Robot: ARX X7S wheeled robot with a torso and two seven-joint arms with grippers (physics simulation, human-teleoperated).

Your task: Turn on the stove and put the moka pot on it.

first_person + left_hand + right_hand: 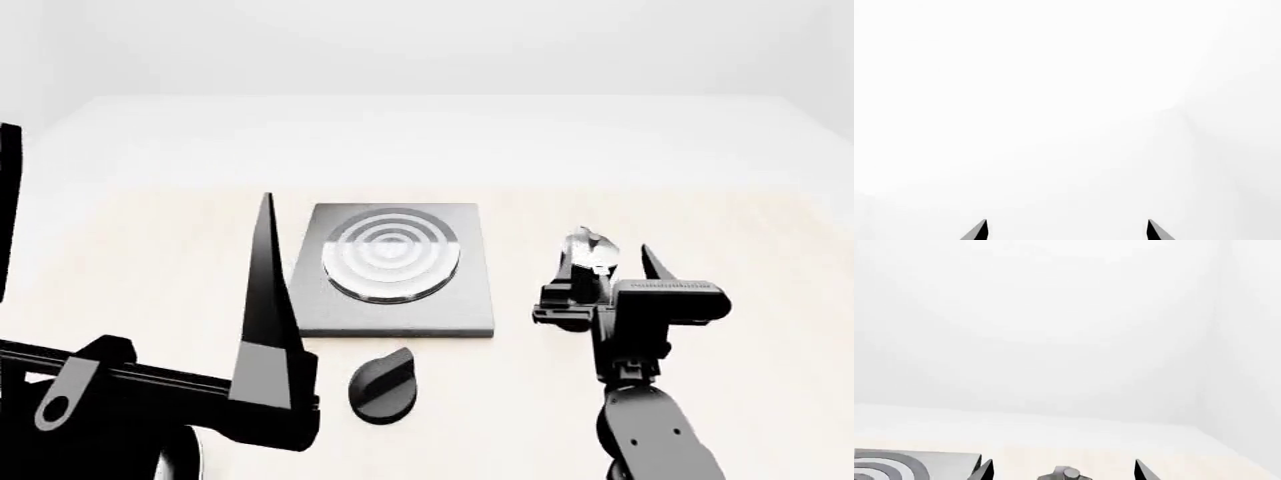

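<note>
So, count in the head view: one stove [395,270], one knob [383,385], one moka pot [587,252], two arms, all on one pale table [747,250]. Stove is a flat grey slab at frame centre with a single ringed burner [391,255]; burner is bare. Knob is a separate black round piece on the table just below the slab's lower edge, near it but apart. Moka pot sits right of the stove, well off the slab, mostly hidden behind the right gripper [617,262]; only the silvery top shows. Right gripper's two fingers stand spread but still short of the pot; neither pad touches it. Right wrist view: both finger tips at the bottom edge with a wide gap, pot lid knob [1069,473] beyond them, stove corner [914,465] at lower left. Left gripper [134,250] is large in the lower-left foreground, one finger [271,310] pointing up beside the stove's left edge, other at the frame's left edge. Left wrist view shows its two tips [981,231] far apart against blank white, gripping nothing.
</note>
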